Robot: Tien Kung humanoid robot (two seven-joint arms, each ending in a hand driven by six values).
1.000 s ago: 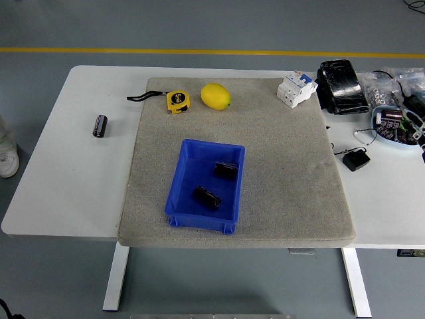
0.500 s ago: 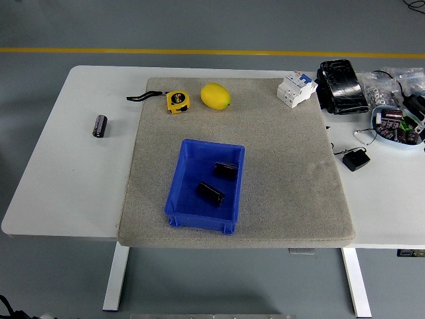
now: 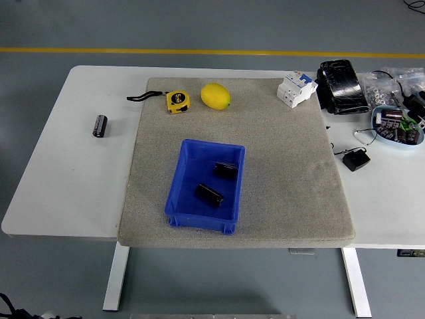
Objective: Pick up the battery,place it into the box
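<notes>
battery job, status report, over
Both hands out of view. Two batteries lie in blue box; third battery left on bare table. Nothing blocking.

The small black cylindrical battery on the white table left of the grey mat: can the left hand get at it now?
Probably yes. The small black cylindrical battery lies alone on the white table, nothing near it. The left hand is not in view.

Single high head view, facing forward and down, most of white table [image 3: 73, 173] in frame
</notes>
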